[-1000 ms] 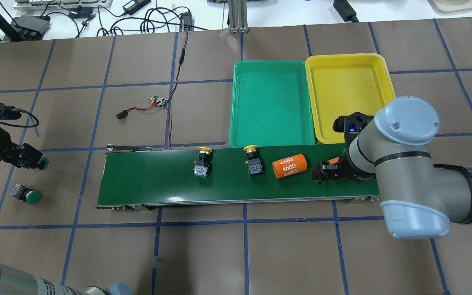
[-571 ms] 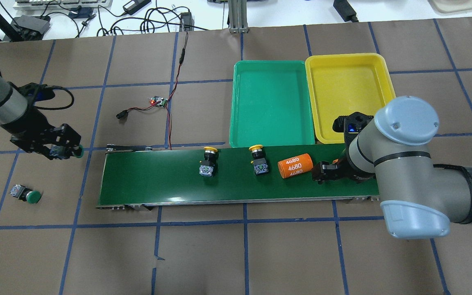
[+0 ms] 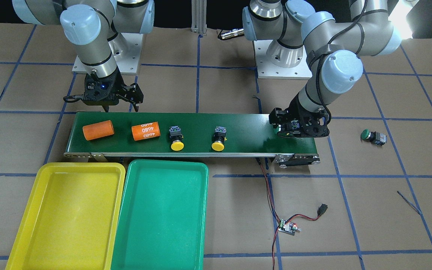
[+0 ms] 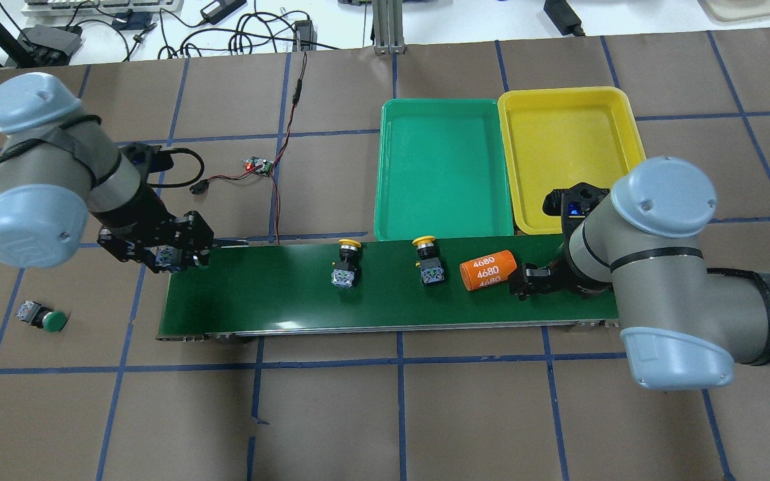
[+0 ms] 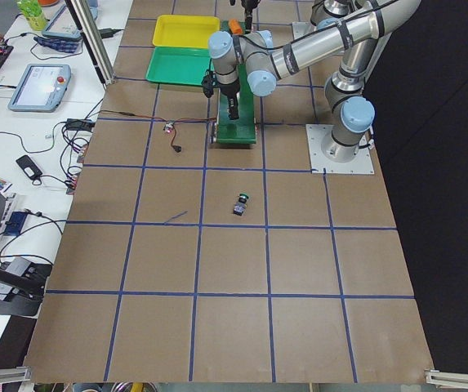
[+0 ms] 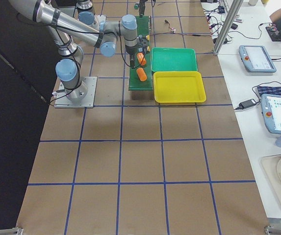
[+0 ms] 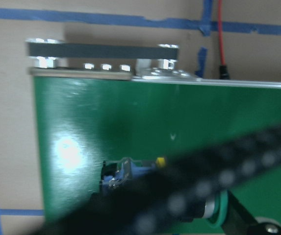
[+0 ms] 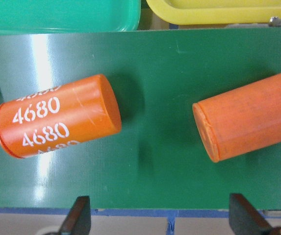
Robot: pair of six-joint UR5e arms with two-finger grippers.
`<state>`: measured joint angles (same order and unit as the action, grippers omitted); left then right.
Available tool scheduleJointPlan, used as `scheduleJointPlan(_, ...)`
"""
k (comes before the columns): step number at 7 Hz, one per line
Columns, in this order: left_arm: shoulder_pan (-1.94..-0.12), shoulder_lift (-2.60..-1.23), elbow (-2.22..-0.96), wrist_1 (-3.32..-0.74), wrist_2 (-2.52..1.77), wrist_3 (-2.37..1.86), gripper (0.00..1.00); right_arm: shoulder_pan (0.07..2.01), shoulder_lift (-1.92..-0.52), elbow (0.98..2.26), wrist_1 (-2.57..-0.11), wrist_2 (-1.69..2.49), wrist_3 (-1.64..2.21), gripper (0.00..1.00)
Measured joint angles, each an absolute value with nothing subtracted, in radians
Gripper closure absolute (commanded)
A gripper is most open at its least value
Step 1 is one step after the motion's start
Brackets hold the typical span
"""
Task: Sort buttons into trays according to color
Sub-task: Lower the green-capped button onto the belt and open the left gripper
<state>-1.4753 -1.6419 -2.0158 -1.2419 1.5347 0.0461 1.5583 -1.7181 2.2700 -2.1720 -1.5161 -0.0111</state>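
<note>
My left gripper (image 4: 176, 258) is shut on a green-capped button (image 3: 278, 129) and holds it over the left end of the conveyor belt (image 4: 278, 294). Its cap also shows in the left wrist view (image 7: 219, 211). Two yellow-capped buttons (image 4: 346, 264) (image 4: 428, 262) lie on the belt. A second green button (image 4: 44, 317) lies on the table left of the belt. My right gripper (image 8: 160, 221) is open and empty, low over the belt's right end. The green tray (image 4: 445, 167) and the yellow tray (image 4: 569, 153) stand side by side beyond the belt, both with nothing in them.
Two orange cylinders lie on the belt under my right gripper: one printed "4680" (image 8: 57, 122) and a plain one (image 8: 250, 120). A small circuit board with red wires (image 4: 258, 165) lies on the table beyond the belt's left end.
My left arm has swung right, carrying the green button from the table's left edge to the belt's left end. The yellow buttons and the "4680" cylinder have drifted right on the belt. My right arm is still.
</note>
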Motion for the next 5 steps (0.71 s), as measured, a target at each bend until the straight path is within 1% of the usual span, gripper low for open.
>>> scheduleJointPlan(1,-1.501,-1.648,-2.024,-1.222,1.534,0.029,0.0,1.558,-1.718,2.27,-2.172,-1.517,-0.012,0.0)
scheduleJointPlan(3,-1.522,-1.657,-2.027,-1.187,1.534,0.018,0.0,1.558,-1.718,2.27,-2.176,-1.517,-0.013,0.0)
scheduleJointPlan(5,-1.495,-1.652,-2.008,-1.173,1.541,0.02,0.0,1.558,-1.714,2.27,-2.191,-1.517,-0.012,0.0)
